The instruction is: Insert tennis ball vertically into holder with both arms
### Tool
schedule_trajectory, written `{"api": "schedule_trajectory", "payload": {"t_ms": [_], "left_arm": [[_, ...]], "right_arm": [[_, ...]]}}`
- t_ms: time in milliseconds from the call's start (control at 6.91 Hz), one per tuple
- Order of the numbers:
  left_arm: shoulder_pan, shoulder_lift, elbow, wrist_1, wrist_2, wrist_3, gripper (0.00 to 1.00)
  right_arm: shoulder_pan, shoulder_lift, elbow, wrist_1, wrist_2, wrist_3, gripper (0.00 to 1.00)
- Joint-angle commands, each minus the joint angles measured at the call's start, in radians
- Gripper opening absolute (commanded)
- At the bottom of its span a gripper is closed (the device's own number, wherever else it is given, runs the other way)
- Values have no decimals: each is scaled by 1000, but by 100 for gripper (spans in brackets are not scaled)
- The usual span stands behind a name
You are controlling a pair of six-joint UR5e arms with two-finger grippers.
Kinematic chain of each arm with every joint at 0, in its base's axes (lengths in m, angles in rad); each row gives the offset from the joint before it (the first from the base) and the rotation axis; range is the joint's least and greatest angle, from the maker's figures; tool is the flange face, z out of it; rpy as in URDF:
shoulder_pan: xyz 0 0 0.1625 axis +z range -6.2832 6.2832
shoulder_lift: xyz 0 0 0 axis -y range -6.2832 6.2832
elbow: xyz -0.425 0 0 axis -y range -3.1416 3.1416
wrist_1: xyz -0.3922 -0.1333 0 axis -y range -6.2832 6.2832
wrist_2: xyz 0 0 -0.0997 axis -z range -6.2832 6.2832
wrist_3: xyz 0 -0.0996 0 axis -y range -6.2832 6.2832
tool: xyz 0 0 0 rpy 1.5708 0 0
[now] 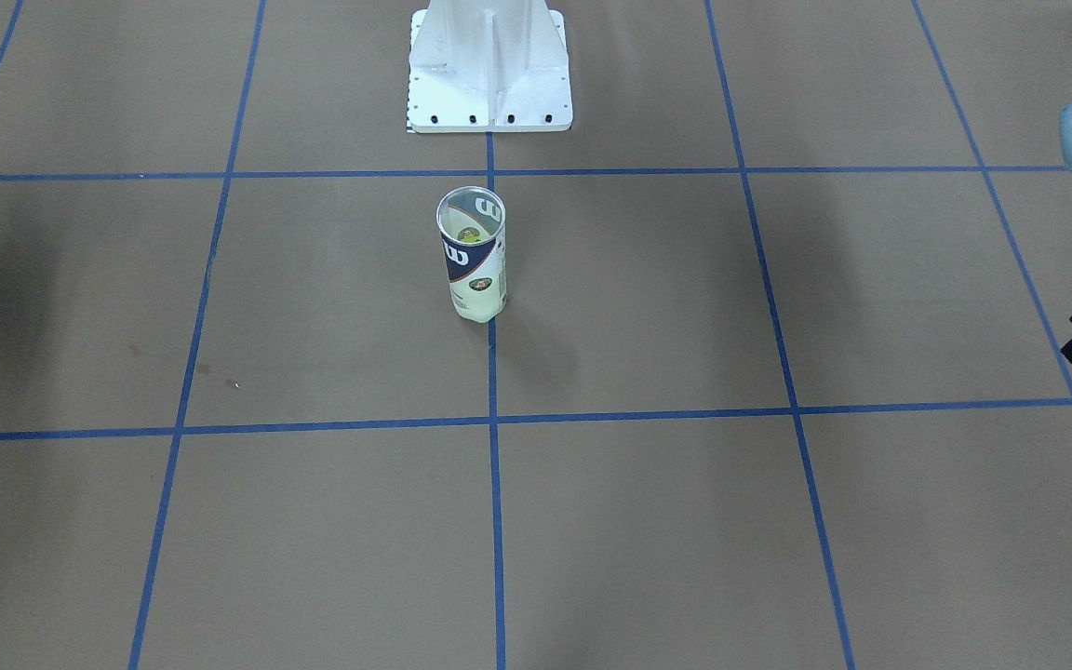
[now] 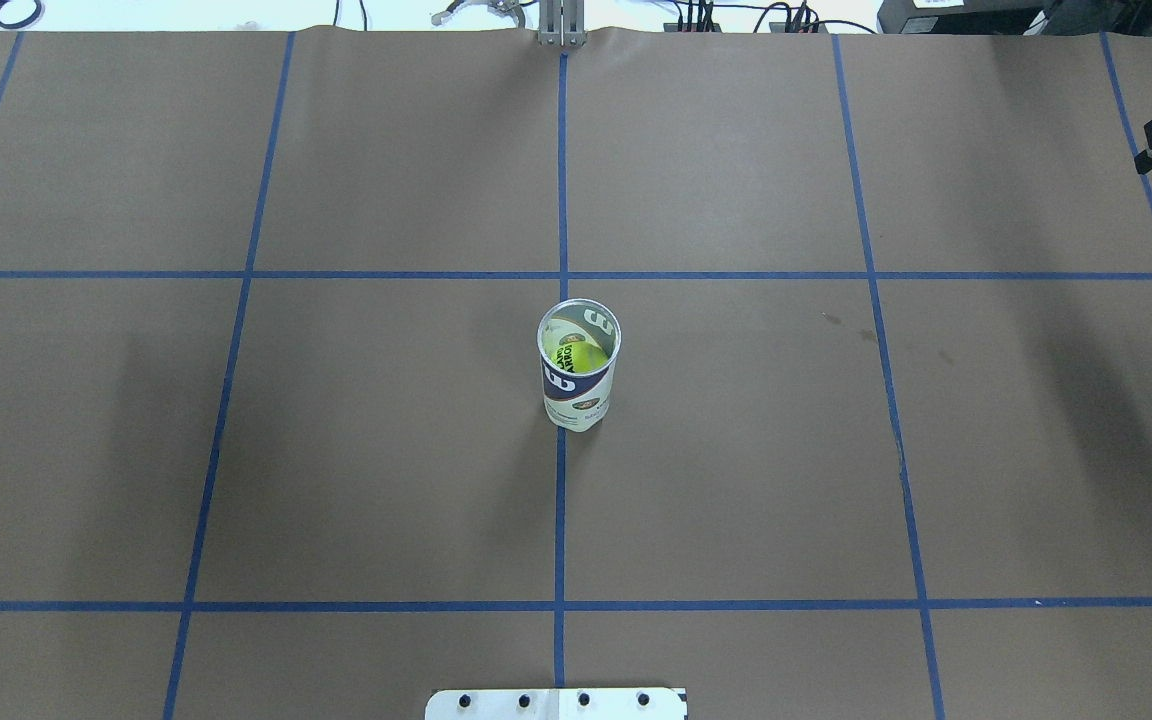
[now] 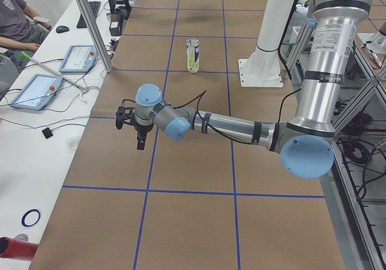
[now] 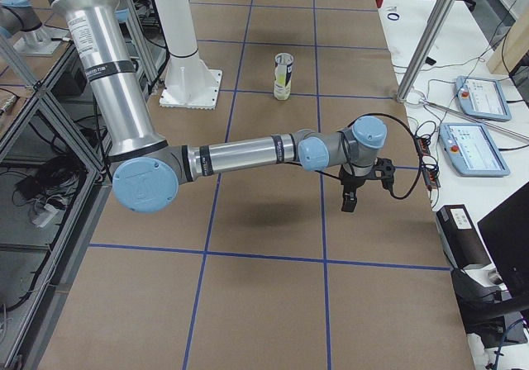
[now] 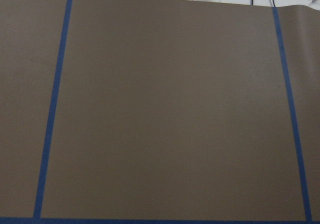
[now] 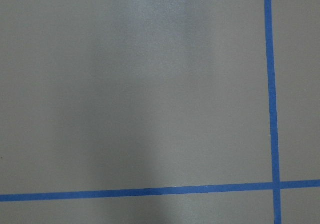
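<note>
Though table (image 2: pixel 336 450) broad under blue tape grid (image 2: pixel 561 200), only centre line used: within reach of both arms. Left arm (image 3: pixel 232 125), right arm (image 4: pixel 248 149) stretched toward opposite table ends, well apart from tennis-ball can (image 2: pixel 577 388). Can upright, mouth up for vertical drop. Tennis ball (image 2: pixel 576 355) inside; insertion looks done. Left gripper (image 3: pixel 140 144), right gripper (image 4: pixel 349 203) carry nothing visible; jaw spread: fully open.

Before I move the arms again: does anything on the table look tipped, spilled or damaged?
Nothing stands out. The tennis-ball can stands upright on the centre tape line with a yellow tennis ball inside; the left gripper and right gripper hang well clear of it.
</note>
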Motion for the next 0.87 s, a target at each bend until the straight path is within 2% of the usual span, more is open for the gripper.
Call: {"api": "schedule_trajectory", "payload": {"t_ms": [0,145,434,579,724], "left_arm": [[-11,31,-34,146,-121,-13,99],[-22,57,-46,161,-157,-9,99],[-22,139,-92,158,-156,-3,99],[-24,149,-93,156,-146,9,99],[-45,163,-80,162,-145,180,99]], "right_arm": [[51,-55,21,3,21,-86,99],[62,-81,45,4,10,-115,99],[66,-159,126,4,7,-115,99],[66,-188,162,4,6,-117,99],[66,-193,165,4,4,-117,99]]}}
